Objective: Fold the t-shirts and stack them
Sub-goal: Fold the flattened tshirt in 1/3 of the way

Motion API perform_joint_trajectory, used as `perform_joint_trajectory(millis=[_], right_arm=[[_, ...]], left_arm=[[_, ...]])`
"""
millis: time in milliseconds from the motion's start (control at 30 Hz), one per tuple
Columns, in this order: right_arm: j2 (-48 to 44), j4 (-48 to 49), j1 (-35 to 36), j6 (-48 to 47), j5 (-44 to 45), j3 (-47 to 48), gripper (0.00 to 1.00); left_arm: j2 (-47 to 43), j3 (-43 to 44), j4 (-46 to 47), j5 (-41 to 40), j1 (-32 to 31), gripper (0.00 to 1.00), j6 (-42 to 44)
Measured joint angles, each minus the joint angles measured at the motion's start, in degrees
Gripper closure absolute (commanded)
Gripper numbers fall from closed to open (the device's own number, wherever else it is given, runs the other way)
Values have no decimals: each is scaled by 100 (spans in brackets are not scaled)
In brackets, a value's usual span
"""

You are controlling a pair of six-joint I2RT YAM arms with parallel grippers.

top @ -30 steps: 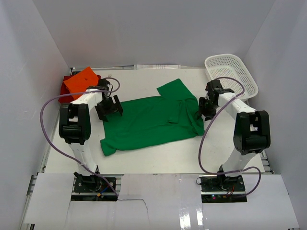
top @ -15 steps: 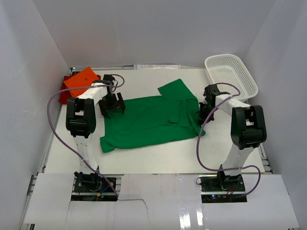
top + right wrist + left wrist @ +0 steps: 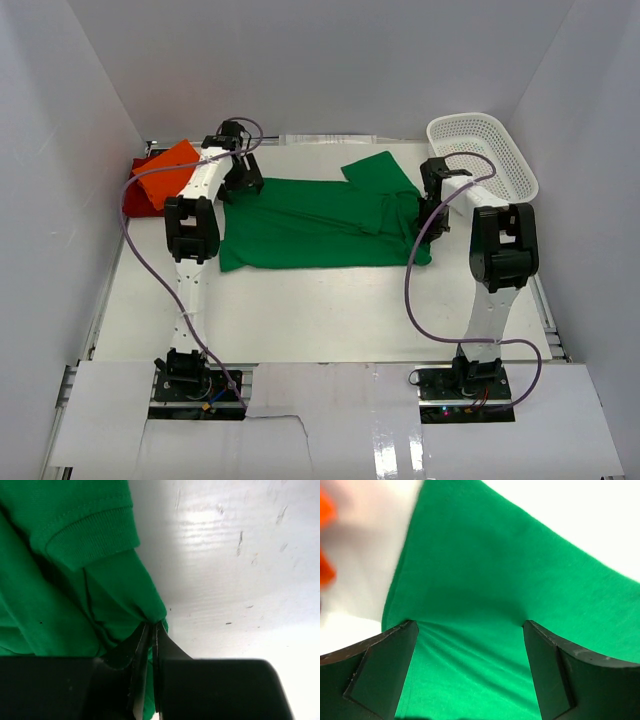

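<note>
The green t-shirt (image 3: 310,225), its edge clamped in the right jaws and lying between the spread left jaws, wants pulling flat before folding.

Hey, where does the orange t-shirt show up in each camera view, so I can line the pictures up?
Top external: the orange t-shirt lies at the far left, on top of the dark red t-shirt.
Left wrist: a blurred orange patch at the left edge.
Right wrist: not in view.
Shared landmark: the green t-shirt, seen in all three views.
</note>
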Motion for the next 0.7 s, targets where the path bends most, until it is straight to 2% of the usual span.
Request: perform_joint_trajectory(millis=[67, 167, 300, 500, 700], right_arm=[[133, -63, 7, -31, 111, 197, 92], [273, -105, 26, -85, 280, 385, 73], [345, -164, 15, -166, 444, 621, 61], [162, -76, 15, -245, 446, 684, 55], [-664, 96, 57, -350, 448, 542, 54]], left_arm=[[260, 470, 42, 4, 0, 2, 22], [356, 640, 188, 87, 0, 2, 50], [358, 616, 413, 249, 13, 2, 90], [15, 44, 756, 378, 24, 2, 105], [-1143, -1335, 826, 417, -173, 2, 76]])
